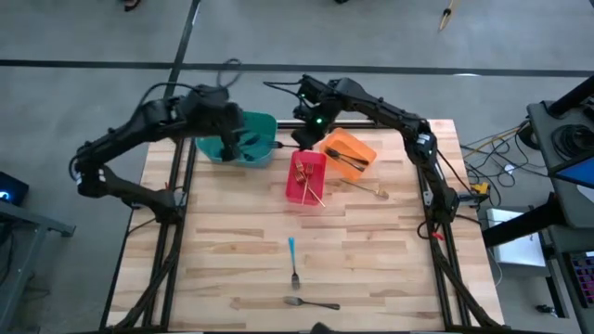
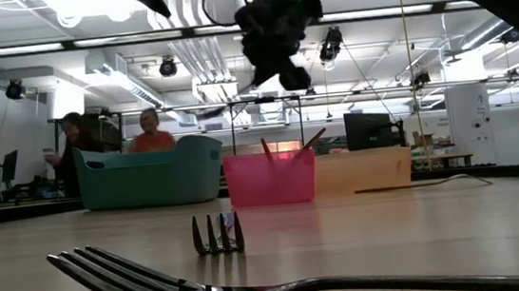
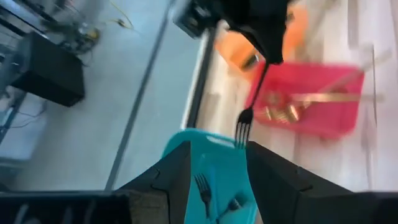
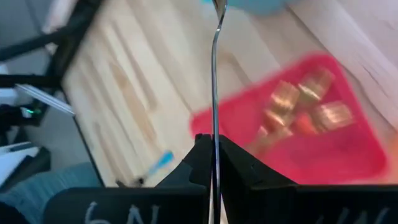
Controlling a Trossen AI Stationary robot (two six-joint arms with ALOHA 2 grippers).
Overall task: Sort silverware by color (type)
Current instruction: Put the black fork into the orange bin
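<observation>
High view, bench (image 1: 232, 269): three bins are seen along the far half, a teal bin (image 1: 264, 153), a red bin (image 1: 295, 190) and an orange bin (image 1: 357, 144).
High view, left claw (image 1: 229, 139): it is placed over the teal bin; its fingers cannot be made out here.
High view, right claw (image 1: 307, 133): it is held between the teal bin and the orange bin, above the far end of the red bin.
High view, silverware: gold forks (image 1: 314, 190) are seen in the red bin, dark forks (image 1: 348, 160) in the orange bin, one fork (image 1: 369, 188) on the bench beside the orange bin, a blue-handled fork (image 1: 292, 260) and a silver fork (image 1: 311, 302) lying near the front edge.

Low view, silverware: the silver fork (image 2: 254, 285) lies closest, with the blue-handled fork's tines (image 2: 217, 234) behind it.
Low view, bins: the teal bin (image 2: 148, 175), red bin (image 2: 270, 178) and orange bin (image 2: 362, 169) are lined up behind.
Low view, right claw (image 2: 273, 39): it is held high above the red bin.
Low view, background: two people (image 2: 111, 136) are seen behind the teal bin.

Left wrist view, left claw (image 3: 217, 180): its fingers are spread apart over the teal bin (image 3: 217, 155), in which forks (image 3: 204, 186) are lying.
Left wrist view, held fork (image 3: 244, 127): it hangs tines down from the other arm, above the teal bin's edge.

Right wrist view, right claw (image 4: 212, 155): it is pinching the held fork (image 4: 214, 74) by its thin handle.
Right wrist view, red bin (image 4: 348, 155): gold forks (image 4: 305, 106) are lying inside it.
</observation>
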